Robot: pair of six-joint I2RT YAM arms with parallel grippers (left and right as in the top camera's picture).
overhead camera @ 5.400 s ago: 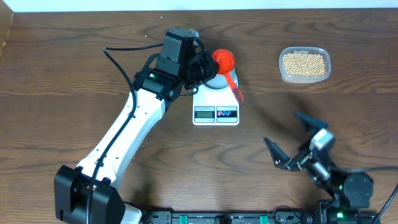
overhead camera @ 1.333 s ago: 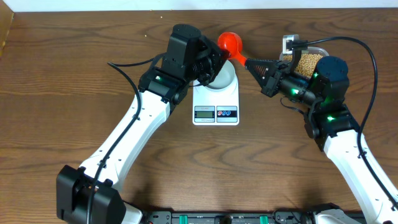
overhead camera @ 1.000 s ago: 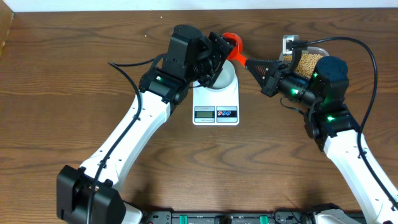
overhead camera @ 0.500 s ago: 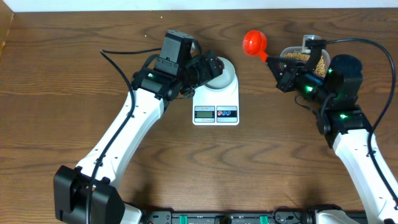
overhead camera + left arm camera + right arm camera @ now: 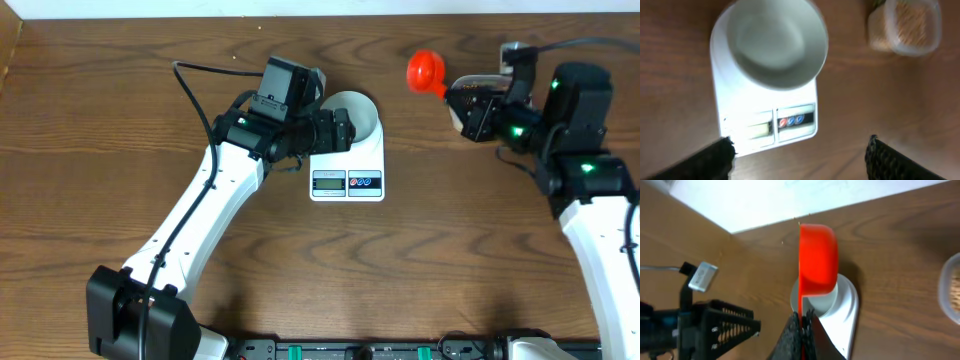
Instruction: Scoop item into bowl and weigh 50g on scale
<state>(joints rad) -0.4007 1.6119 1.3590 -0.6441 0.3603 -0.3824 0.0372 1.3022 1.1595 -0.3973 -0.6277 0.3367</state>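
Right end effector (image 5: 458, 92) is clamping the red scoop (image 5: 427, 70) beside the far-right tub (image 5: 905, 27) of beans (image 5: 912, 22); left end effector (image 5: 338, 130) is hovering, jaws apart, by the empty bowl (image 5: 358, 108) on the scale (image 5: 347, 182). A tilted scoop risks spilling beans onto the tabletop (image 5: 500, 250).

Left arm (image 5: 215, 200): white shell links, black joints, black cable looped alongside. Right arm (image 5: 600, 225): same colours, green lights noted near wrist. Left claw fingers (image 5: 890, 160): black, cross-hatched.

left arm (image 5: 215, 190): stretched toward far middle of the desk (image 5: 90, 130), jaws wide apart
right arm (image 5: 600, 240): near far right corner, jaws shut
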